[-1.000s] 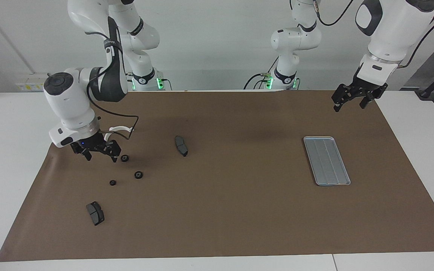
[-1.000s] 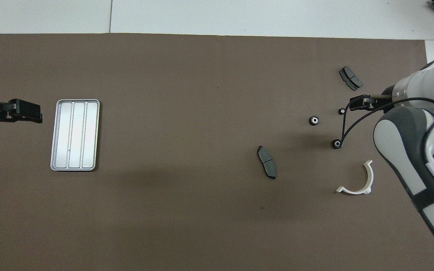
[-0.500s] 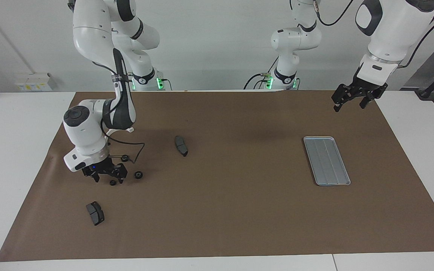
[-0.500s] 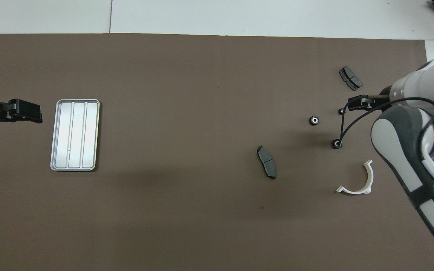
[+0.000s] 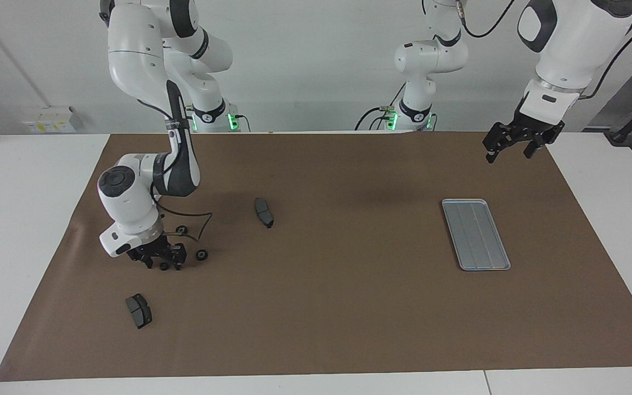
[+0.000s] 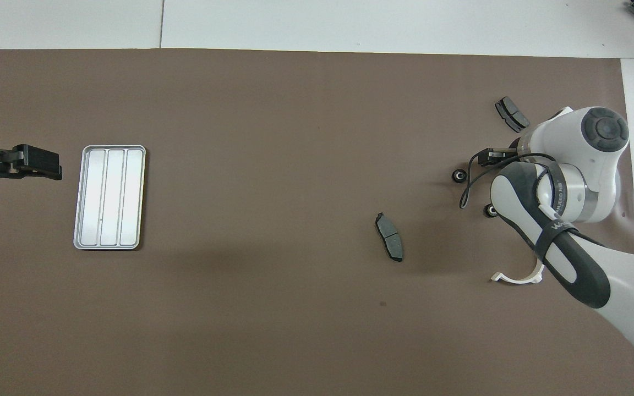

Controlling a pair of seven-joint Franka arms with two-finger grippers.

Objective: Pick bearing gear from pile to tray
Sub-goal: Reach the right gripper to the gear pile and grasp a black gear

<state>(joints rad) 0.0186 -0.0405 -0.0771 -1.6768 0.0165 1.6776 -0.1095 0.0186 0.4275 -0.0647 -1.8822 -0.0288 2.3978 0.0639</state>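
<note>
Right end effector (image 5: 162,262) low at tabletop, straddling small black round bearing gear (image 5: 163,266), grip state unclear; left end effector (image 5: 513,148) released, waits near tray.

A brown mat (image 5: 349,307) is lying flat over most of the white worktop (image 5: 20,219), leaving bare strips along its edges. A white wall box (image 5: 50,119) with yellow labels is sitting by the worktop's corner at the right arm's end.

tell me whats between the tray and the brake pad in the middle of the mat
Nothing: between the tray and that brake pad there is only bare brown mat, plain in the overhead view.
</note>
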